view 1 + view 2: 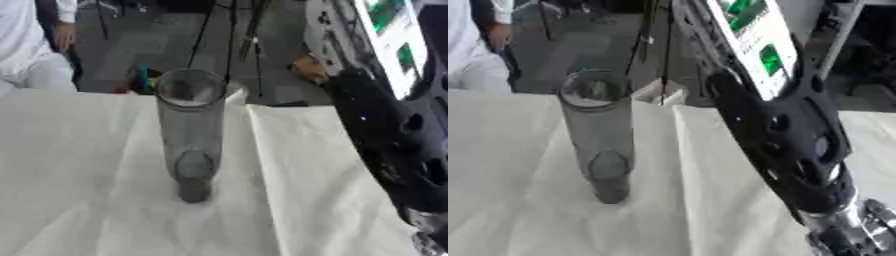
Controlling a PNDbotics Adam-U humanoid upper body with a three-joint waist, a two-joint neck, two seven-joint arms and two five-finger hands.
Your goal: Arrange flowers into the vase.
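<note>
The tall clear vase (191, 135) stands upright and empty on the white cloth (87, 175), probably glass, slippery, breakable and tippy, best steadied low round its body, while the right arm (798, 150) crosses beside it, its hand unseen, no flowers visible.

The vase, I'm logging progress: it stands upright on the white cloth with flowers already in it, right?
Not quite. The vase does stand upright on the white cloth, but it is empty; no flowers are in it. The left eye view shows this.
</note>
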